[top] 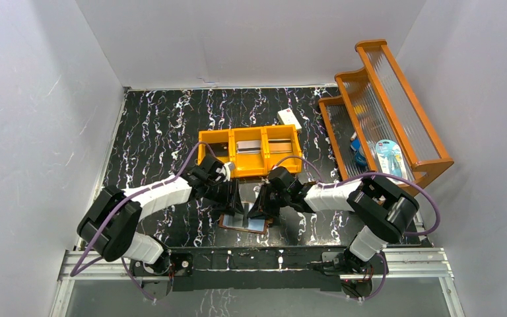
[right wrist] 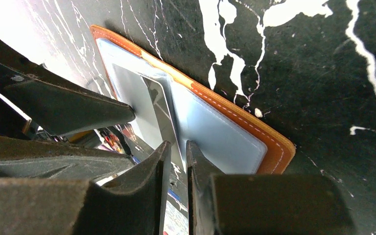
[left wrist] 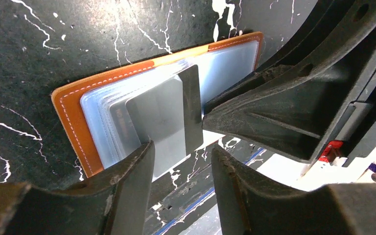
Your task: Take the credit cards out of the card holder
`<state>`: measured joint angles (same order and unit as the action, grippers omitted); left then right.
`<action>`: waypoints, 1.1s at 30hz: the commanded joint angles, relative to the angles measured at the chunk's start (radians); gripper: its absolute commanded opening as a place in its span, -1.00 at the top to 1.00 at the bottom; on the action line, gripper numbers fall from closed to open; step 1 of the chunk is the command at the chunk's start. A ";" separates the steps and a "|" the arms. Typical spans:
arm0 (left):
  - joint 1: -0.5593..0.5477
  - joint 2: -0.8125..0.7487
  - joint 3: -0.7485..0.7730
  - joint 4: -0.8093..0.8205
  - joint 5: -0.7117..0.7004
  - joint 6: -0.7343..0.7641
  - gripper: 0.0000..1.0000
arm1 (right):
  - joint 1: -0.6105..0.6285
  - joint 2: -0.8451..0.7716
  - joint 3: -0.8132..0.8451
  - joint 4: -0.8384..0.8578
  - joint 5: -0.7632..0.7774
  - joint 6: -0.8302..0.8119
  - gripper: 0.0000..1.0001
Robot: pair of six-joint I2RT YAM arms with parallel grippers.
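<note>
The brown card holder lies open near the table's front edge, pale blue sleeves up; it also shows in the left wrist view and the right wrist view. A grey-silver credit card sticks partly out of the sleeves, with a black stripe across it. My right gripper is nearly shut, the card's edge between its tips. My left gripper is open, one finger resting against the grey card. Both grippers hang over the holder.
An orange three-compartment tray stands just behind the grippers, with grey cards in two compartments. A cream-white box lies behind it. An orange ribbed rack with small packets fills the right side. White walls enclose the table.
</note>
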<state>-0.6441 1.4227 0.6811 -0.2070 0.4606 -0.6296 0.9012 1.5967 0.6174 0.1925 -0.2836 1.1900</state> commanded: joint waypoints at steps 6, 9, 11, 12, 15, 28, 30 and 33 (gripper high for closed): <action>-0.005 -0.051 -0.055 -0.060 -0.098 -0.004 0.14 | -0.007 0.012 0.018 0.017 -0.027 -0.018 0.38; -0.004 -0.050 -0.062 -0.063 -0.097 -0.005 0.16 | -0.008 0.035 0.035 0.022 -0.043 -0.028 0.36; -0.006 -0.050 -0.065 -0.063 -0.096 -0.006 0.17 | -0.007 0.048 0.043 0.024 -0.045 -0.030 0.36; -0.006 -0.050 -0.065 -0.063 -0.096 -0.006 0.18 | -0.008 0.055 0.045 0.023 -0.044 -0.029 0.36; -0.006 -0.050 -0.066 -0.066 -0.094 -0.001 0.20 | -0.008 0.068 0.044 0.015 -0.030 -0.027 0.36; -0.007 -0.088 -0.089 -0.068 -0.124 -0.026 0.22 | -0.013 -0.008 -0.012 -0.044 0.019 -0.034 0.82; -0.007 -0.086 -0.088 -0.068 -0.120 -0.025 0.23 | -0.013 -0.017 -0.024 -0.044 0.015 -0.032 0.83; -0.006 -0.080 -0.085 -0.061 -0.102 -0.025 0.23 | -0.014 -0.020 -0.039 -0.025 0.007 -0.021 0.82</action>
<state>-0.6464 1.3468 0.6147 -0.2173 0.3813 -0.6624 0.8928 1.5974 0.6079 0.1932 -0.3000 1.1751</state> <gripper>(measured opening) 0.388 0.107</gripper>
